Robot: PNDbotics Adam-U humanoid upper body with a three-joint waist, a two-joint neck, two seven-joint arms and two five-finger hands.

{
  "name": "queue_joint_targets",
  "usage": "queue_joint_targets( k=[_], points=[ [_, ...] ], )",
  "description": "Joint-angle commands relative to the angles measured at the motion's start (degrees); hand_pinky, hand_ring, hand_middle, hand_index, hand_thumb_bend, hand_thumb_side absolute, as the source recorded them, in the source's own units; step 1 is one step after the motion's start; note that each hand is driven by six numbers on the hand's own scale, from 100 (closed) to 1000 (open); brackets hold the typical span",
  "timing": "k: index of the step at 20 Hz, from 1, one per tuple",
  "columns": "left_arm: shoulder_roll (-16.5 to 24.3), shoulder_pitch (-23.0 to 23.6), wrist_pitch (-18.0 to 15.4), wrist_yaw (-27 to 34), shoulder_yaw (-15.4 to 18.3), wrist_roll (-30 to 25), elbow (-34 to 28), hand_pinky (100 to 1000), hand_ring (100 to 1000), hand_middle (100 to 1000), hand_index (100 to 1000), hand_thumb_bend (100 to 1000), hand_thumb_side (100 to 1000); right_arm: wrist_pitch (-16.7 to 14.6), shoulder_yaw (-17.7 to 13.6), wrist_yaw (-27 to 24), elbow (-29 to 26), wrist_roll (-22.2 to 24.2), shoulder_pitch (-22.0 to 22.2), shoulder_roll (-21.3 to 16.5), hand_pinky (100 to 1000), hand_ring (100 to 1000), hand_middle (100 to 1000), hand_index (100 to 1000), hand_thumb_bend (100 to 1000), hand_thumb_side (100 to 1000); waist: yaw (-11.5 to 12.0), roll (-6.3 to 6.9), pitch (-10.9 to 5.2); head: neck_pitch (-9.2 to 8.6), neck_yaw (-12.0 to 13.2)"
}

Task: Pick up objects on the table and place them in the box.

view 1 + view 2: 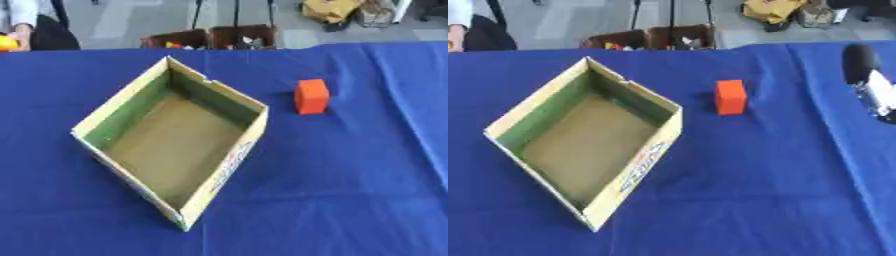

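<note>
An open cardboard box (pixel 238 97) with a green inner wall and a brown floor lies askew on the blue table, left of centre. Nothing shows inside it. An orange block (pixel 311 96) stands upright on the cloth to the right of the box's far corner, a short gap away from it. My right hand (pixel 871 87), black and silver, enters at the right edge of the right eye view only, well to the right of the block and touching nothing. My left hand shows in neither view.
The blue cloth (pixel 350 190) covers the whole table. At the far left edge a person's hand holds a yellow-orange thing (pixel 6 43). Beyond the table's far edge stand brown crates (pixel 214 37) with small items.
</note>
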Motion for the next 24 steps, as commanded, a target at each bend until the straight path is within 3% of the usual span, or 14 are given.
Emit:
queue_joint_targets(
  k=[1,4,10,19,23,24],
  points=[
    [1.85,-0.38,0.22,0.28,-0.37,-0.46,-1.06,499,684,816,891,100,828,2.06,1.39,1.88,2.49,1.76,-3.42,-5.42,771,794,799,848,100,756,0.4,-1.16,-2.25,-0.21,-1.29],
    [1.85,-0.49,0.43,0.48,-0.57,-0.79,-1.06,499,684,816,892,100,828,3.91,3.49,2.03,6.84,4.43,-7.76,-7.68,783,806,814,858,100,779,0.74,-1.34,-2.26,-0.38,-2.21],
    [2.02,-0.36,0.57,0.63,-0.7,-1.11,-1.06,498,684,817,892,100,828,2.56,6.6,3.39,15.82,9.95,-14.11,-7.98,799,822,833,870,118,793,1.06,-1.6,-2.46,-0.6,-3.78],
    [2.02,-0.27,0.79,0.82,-0.99,-1.49,-1.06,497,684,817,893,100,827,-2.74,9.01,7.49,28.79,17.93,-20.39,-5.91,814,838,852,889,166,793,1.58,-1.69,-2.63,-0.97,-5.14],
    [1.84,-0.27,0.81,0.85,-1.06,-1.67,-1.06,496,685,817,893,100,827,-5.6,9.51,9.49,34.23,21.24,-22.7,-4.12,824,844,855,897,229,774,1.8,-1.58,-2.53,-1.11,-5.28],
    [1.79,-0.27,0.82,0.84,-1.07,-1.71,-1.06,496,685,818,893,100,827,-6.34,9.66,9.62,35.51,21.96,-23.14,-3.71,831,849,856,903,286,756,1.85,-1.57,-2.49,-1.17,-5.32]
  ],
)
